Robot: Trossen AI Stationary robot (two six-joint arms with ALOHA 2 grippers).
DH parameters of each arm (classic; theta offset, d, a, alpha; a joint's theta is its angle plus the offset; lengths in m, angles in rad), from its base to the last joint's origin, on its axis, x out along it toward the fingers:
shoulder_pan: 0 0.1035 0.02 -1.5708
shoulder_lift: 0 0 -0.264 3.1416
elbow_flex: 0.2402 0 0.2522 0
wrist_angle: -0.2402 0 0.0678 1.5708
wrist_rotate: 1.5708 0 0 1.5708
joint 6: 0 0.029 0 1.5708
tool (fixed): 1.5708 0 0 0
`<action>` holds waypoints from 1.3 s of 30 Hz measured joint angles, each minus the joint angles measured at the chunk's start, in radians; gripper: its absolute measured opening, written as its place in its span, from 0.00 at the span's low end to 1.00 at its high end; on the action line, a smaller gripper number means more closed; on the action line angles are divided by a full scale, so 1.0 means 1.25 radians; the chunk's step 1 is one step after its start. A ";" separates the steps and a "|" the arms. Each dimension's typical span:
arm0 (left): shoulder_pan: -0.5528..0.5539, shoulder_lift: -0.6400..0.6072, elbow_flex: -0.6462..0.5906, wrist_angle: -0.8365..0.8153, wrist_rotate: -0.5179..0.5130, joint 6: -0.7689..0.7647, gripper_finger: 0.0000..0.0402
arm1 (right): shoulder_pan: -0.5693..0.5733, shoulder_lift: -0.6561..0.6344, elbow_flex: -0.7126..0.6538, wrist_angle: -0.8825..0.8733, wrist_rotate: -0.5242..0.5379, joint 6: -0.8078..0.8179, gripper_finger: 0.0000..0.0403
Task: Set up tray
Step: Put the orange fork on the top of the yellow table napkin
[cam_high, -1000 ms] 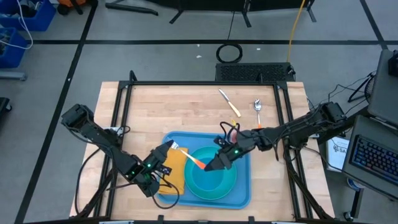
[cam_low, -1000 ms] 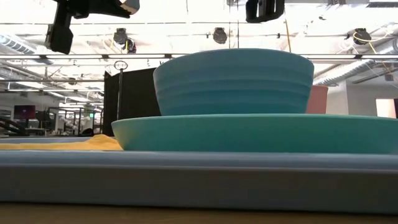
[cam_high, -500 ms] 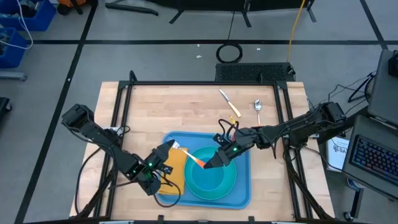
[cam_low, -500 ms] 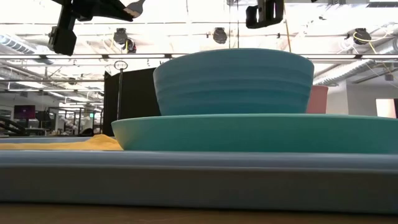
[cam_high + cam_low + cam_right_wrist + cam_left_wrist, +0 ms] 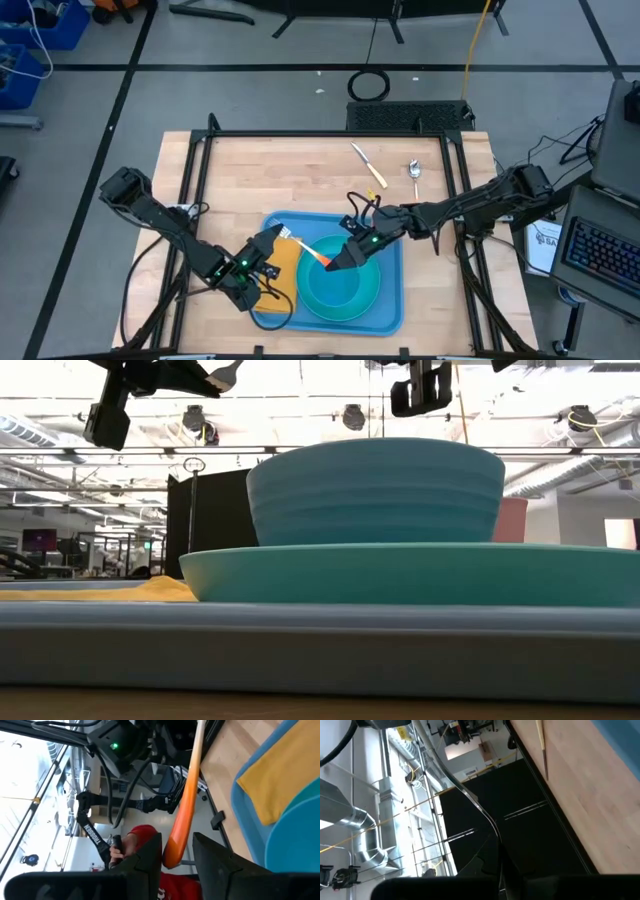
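At the near middle of the tabletop (image 5: 250,175) lies the tray (image 5: 390,312), carrying a yellow napkin (image 5: 285,268) and a turquoise plate (image 5: 372,298) with a bowl (image 5: 335,290) on it. The right gripper (image 5: 340,261) hangs above the tray's middle, over the bowl's rim, partly open around an orange-handled fork (image 5: 305,252). The left gripper (image 5: 268,243), fingers closed on the fork's metal end, hovers over the tray's left part, above the napkin.

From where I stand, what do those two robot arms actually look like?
Both are slim, dark, jointed arms. The left arm and the right arm each carry loose black cables and a small green light near the wrist. Each ends in a claw with two flat dark fingers; black wires loop beside the right claw.
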 joint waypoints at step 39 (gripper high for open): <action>0.060 0.000 0.001 0.047 0.030 -0.209 0.25 | 0.030 0.006 -0.001 -0.134 0.067 -0.099 0.00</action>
